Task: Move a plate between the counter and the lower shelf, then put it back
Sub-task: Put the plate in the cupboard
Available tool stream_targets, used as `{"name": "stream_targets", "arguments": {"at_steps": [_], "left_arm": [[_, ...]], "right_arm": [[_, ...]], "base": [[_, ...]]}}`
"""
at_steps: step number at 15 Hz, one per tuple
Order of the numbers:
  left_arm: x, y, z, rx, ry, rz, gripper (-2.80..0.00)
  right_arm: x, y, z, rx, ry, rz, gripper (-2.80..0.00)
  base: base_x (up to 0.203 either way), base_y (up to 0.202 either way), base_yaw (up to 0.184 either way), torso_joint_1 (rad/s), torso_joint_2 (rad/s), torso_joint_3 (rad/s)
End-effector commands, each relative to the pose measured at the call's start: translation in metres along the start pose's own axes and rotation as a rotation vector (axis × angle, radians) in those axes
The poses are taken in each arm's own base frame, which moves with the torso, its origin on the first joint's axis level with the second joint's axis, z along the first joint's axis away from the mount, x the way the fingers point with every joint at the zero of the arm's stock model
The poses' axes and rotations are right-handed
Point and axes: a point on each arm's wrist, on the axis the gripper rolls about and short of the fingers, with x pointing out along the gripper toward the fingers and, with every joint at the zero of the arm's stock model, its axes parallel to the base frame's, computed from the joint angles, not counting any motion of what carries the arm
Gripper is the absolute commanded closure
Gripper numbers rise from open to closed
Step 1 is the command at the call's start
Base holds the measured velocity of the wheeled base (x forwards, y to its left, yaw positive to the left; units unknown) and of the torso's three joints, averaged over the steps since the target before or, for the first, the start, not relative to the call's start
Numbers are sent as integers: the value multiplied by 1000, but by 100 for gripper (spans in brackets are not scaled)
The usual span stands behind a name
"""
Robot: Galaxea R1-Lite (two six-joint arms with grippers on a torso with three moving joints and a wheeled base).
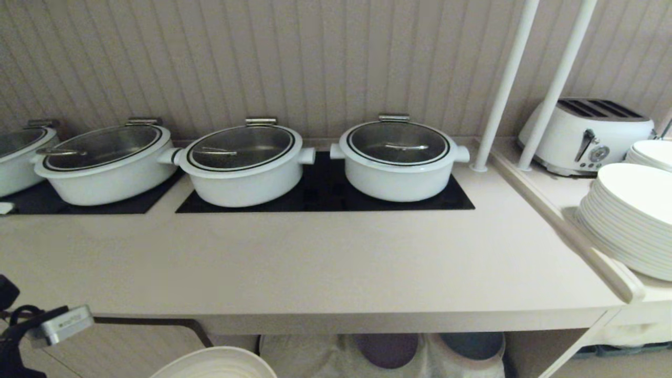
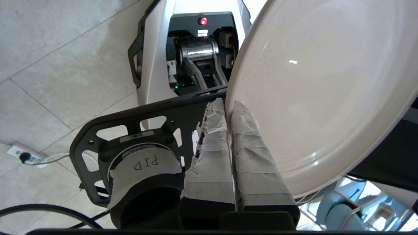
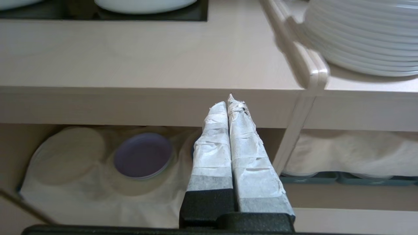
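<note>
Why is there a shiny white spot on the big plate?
Left wrist view: that spot is glare on the plate, with a second glint near its rim. Head view: the pot lids also reflect light. Right wrist view: the stacked white plates look blurred.

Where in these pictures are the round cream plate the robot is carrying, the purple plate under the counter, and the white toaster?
Round glossy cream plate (image 2: 313,81), left wrist view, on its broad face.
Small round purple plate (image 3: 143,155), right wrist view, on its centre, in the cloth-lined shelf.
Glossy white toaster (image 1: 583,134), head view, on its front side.
</note>
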Motion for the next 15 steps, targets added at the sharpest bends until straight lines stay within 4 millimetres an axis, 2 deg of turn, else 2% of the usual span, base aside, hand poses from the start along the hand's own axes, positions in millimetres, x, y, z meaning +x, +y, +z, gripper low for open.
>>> {"name": "stream_targets", "arguments": {"at_steps": [1, 12, 15], "left_arm": [[0, 0, -1, -2, 1, -1, 0], [-2, -2, -8, -5, 10, -4, 0], [-3, -3, -9, -3, 8, -4, 0]], "right_arm": [[0, 0, 0, -1, 3, -1, 0], [0, 0, 0, -2, 2, -2, 0], [0, 0, 0, -2, 3, -2, 0]], "base": [[0, 0, 0, 0, 0, 0], [0, 0, 0, 0, 0, 0], [0, 0, 0, -130, 260, 140]]}}
